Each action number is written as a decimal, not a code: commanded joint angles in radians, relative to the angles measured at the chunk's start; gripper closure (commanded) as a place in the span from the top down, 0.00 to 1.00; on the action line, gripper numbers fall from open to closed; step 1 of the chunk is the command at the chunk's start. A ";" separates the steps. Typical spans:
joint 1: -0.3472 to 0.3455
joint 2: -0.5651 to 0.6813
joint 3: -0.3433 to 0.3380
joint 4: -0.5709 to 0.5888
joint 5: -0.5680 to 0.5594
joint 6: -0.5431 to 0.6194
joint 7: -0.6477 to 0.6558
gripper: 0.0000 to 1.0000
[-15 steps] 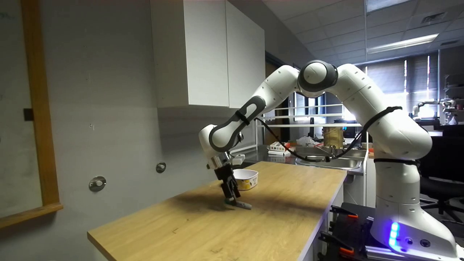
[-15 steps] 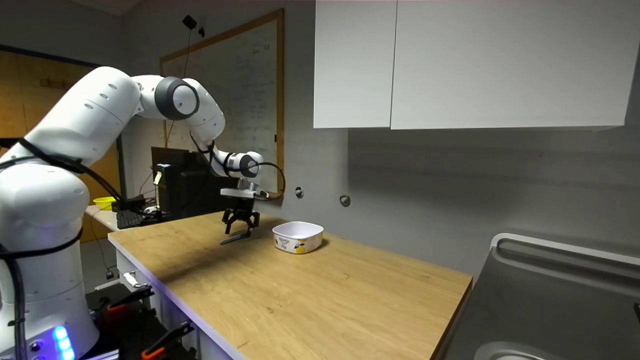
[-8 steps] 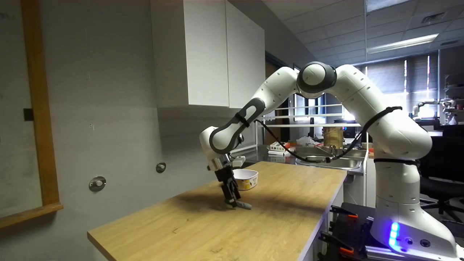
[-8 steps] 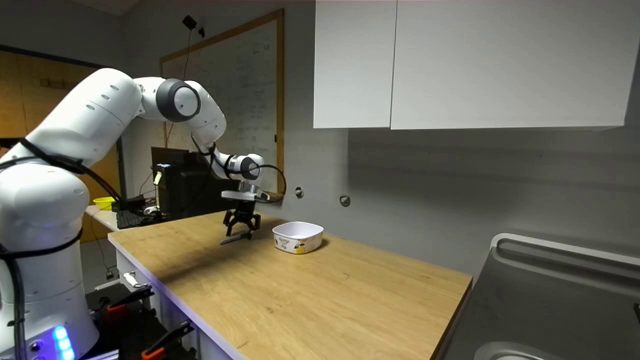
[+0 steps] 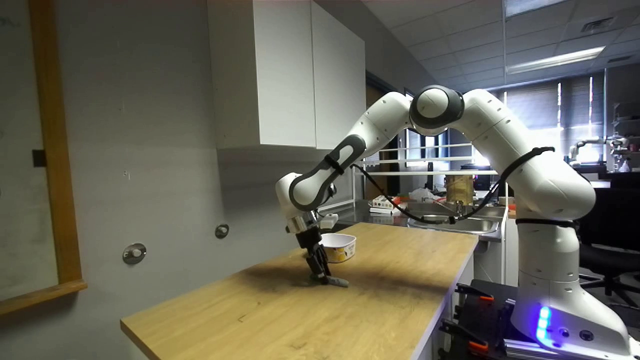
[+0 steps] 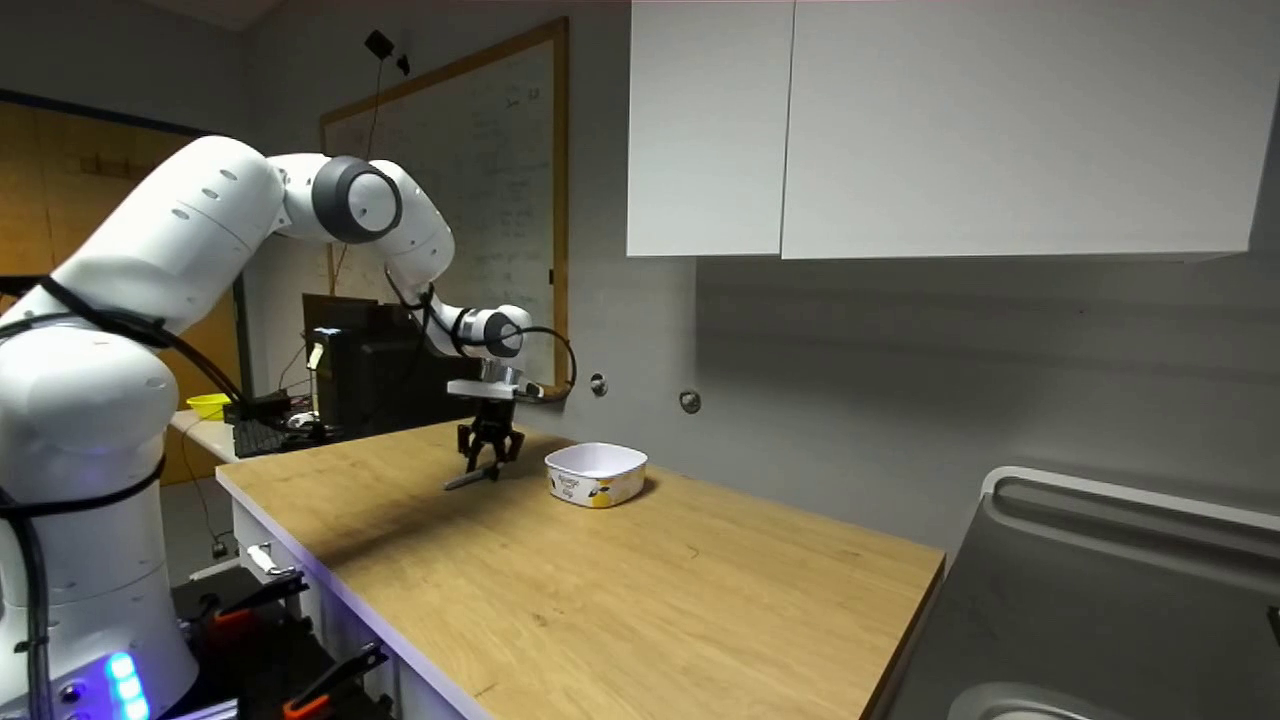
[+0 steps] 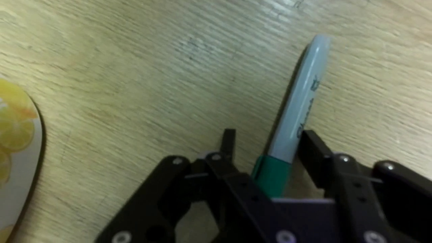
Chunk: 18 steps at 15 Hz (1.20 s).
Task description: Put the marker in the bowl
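Observation:
The marker [image 7: 297, 108], grey-bodied with a green cap, lies on the wooden table between my gripper's fingers. My gripper [image 7: 268, 135] is partly closed, with a gap between the marker and the finger at the left of the wrist view. The other finger [image 7: 314, 158] is right against the marker's body or very close to it. Part of the cap is hidden by the gripper. In both exterior views the fingertips are down at table height around the marker [image 6: 463, 480]. The bowl [image 6: 597, 475], white with a lemon print, stands upright beside the gripper; its side [image 7: 20, 135] enters the wrist view.
The wooden tabletop [image 6: 640, 590] carries marker and bowl. A grey wall [image 5: 175, 200] runs along its far side, with white cabinets [image 5: 285, 75] hanging above. A sink [image 5: 460, 225] lies past the table's end.
My gripper came down slightly, then its fingers drew closer together around the marker. The marker has shifted a little on the table. The bowl has stayed put.

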 commanded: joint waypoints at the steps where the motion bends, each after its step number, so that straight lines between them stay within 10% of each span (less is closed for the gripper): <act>1: -0.002 0.008 0.000 0.002 -0.006 0.011 -0.014 0.22; 4: -0.002 0.003 -0.001 0.003 -0.008 0.008 -0.013 0.01; 18: 0.010 -0.255 -0.003 -0.122 -0.018 -0.069 0.054 0.06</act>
